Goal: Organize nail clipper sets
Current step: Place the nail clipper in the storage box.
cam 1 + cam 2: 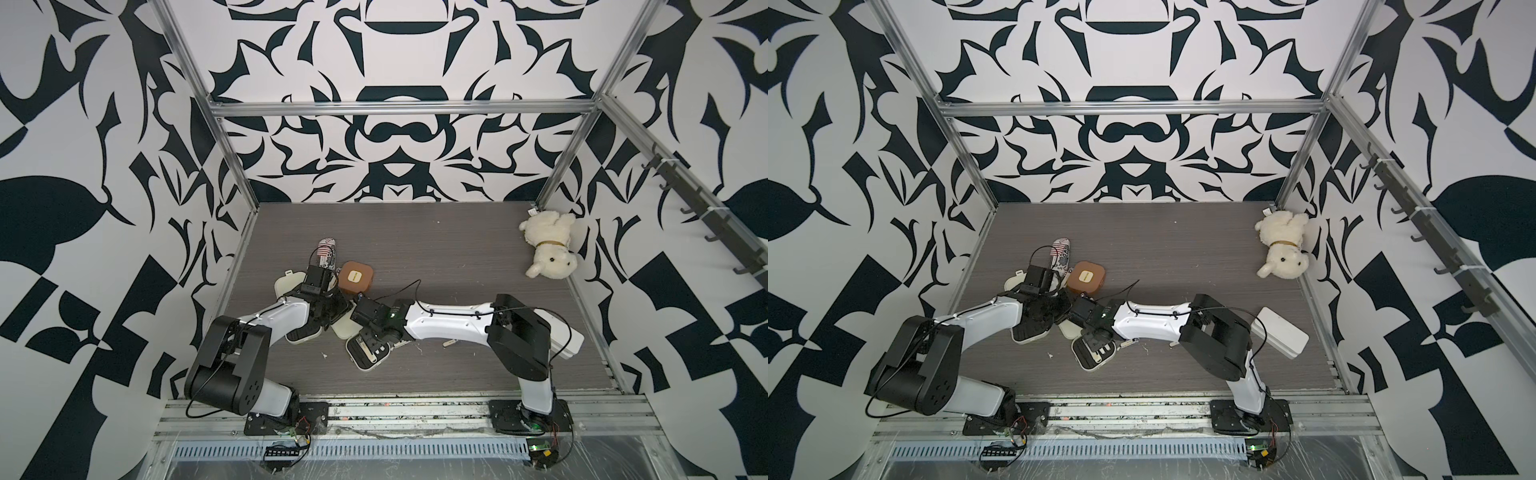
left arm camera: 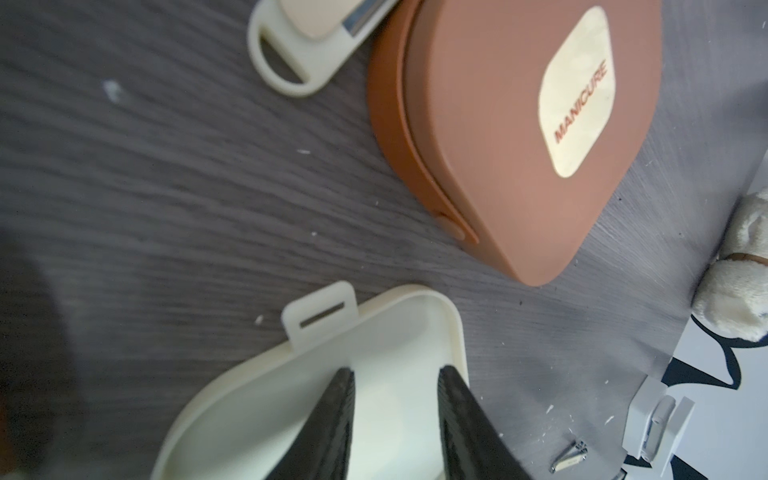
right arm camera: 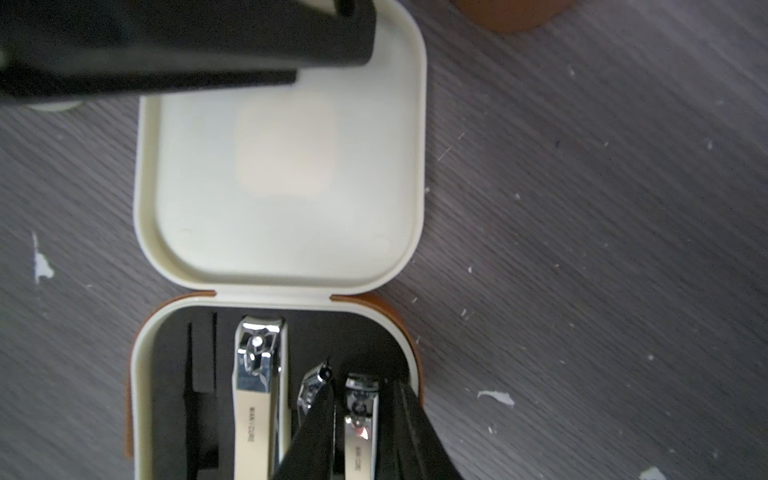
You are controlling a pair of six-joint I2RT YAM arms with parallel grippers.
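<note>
Working inside the open cream case [image 3: 278, 249], lid laid flat, base toward the front edge of the desk [image 1: 457, 249]. Straddling the small clipper [image 3: 360, 415] with the right hand [image 3: 360, 386]: fingers parted, one on each side, a thin gap showing, so apparently not pinching it. Already seated lengthwise in the black insert [image 3: 166, 415], next to the large clipper [image 3: 259, 399], with a third pointed tool [image 3: 311, 382] half hidden under one finger. Long axis of the small clipper in line with the fingers, head toward the hinge. Hence, by judgement, a straight pull back along that line; any sideways drift likely to drag it from its slot.

Over the inside of the same case's lid [image 2: 249, 415] with the left hand [image 2: 395, 374]: fingers [image 2: 343, 424] a little apart, nothing between them; touching the lid or just above it, cannot tell. Just beyond that lid, the shut brown case [image 2: 478, 145], and beside it a loose cream clipper [image 2: 307, 37] flat on the desk, only its looped end in view from the left wrist. Nearer the left hand than the right, and ahead of it, so probably the left arm's to fetch. Beside the large clipper, narrow slots seemingly empty. Under the right forearm, a thin cream stick [image 1: 449, 342], perhaps a file. Far off in the corner, the plush dog [image 1: 548, 245]; behind the left hand, the crushed can [image 1: 328, 251].
</note>
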